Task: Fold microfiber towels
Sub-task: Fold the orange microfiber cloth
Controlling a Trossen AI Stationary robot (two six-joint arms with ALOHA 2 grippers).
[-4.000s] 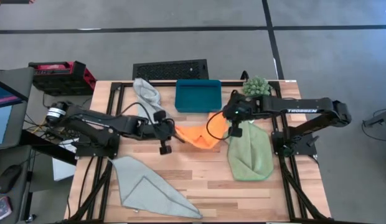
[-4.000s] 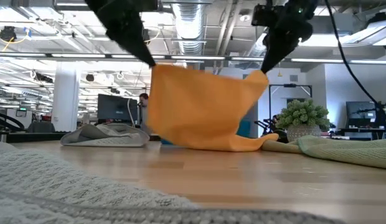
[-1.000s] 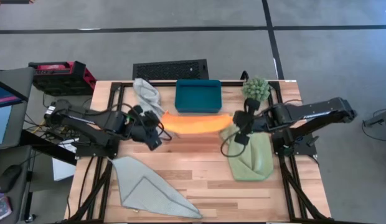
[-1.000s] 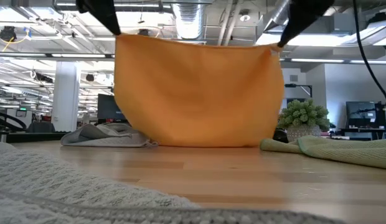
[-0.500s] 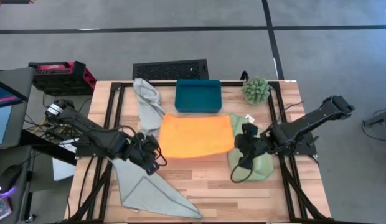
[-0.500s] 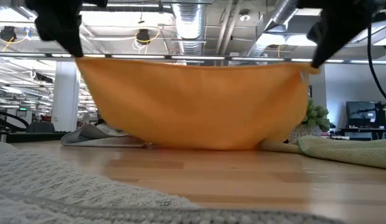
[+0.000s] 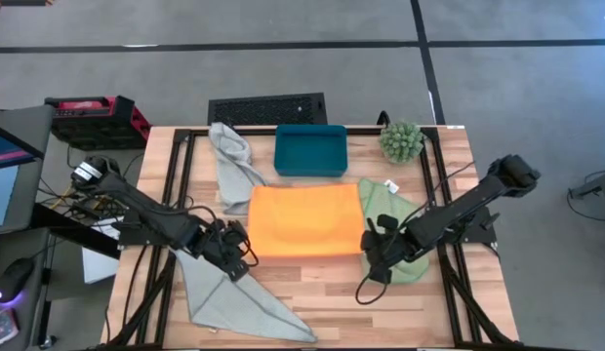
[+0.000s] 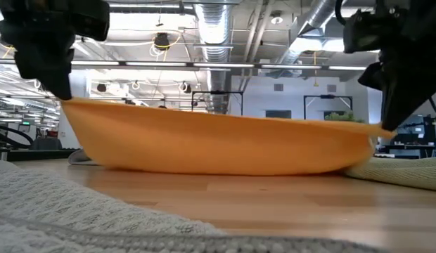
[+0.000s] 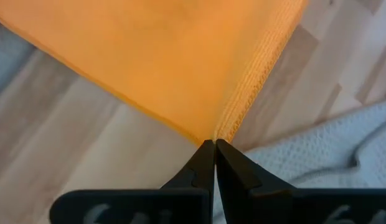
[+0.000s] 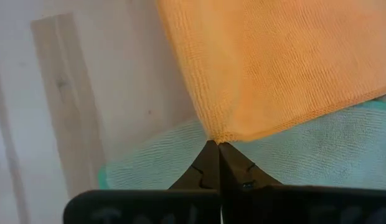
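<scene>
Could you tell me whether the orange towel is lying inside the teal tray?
No, the orange towel is spread on the table in front of the teal tray, each near corner pinched by a gripper.

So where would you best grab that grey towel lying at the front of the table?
Probably at a free corner of the grey towel, coming down from above: it lies flat with one flap folded over, so only thin edges and corners offer a pinch. The corner toward the table's front right looks clearest of both arms.

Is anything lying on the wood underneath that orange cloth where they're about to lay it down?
Mostly bare wood. The orange towel overlaps the green towel at the right gripper, and the left gripper hangs over a grey towel.
</scene>
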